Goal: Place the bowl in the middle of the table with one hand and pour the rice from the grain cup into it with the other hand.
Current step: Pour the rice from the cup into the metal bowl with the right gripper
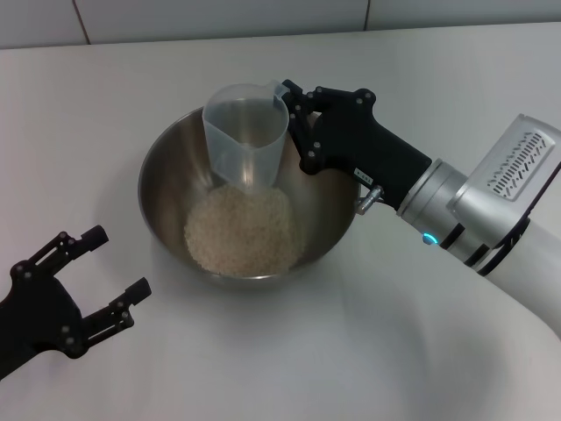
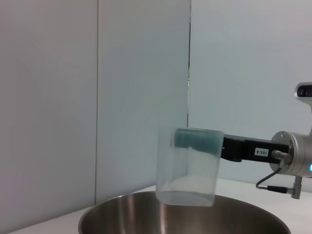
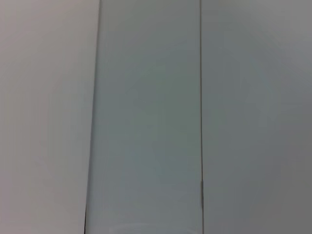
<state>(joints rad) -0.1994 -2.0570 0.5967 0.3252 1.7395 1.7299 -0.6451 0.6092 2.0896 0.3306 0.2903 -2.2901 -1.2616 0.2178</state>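
Grain cup: the small translucent plastic grain cup (image 1: 246,132) is held upright over the bowl's far side, clamped at its rim by the black right gripper (image 1: 294,110).
Bowl: the large round brushed-steel bowl (image 1: 166,171) is set mid-table on the plain white matte table (image 1: 88,114).
Rice: a loose heap of off-white rice (image 1: 243,230) is seen on the bowl's bottom.
Left gripper: the black left gripper (image 1: 112,274) is spread wide, grasping nothing, near the bowl's front-left.
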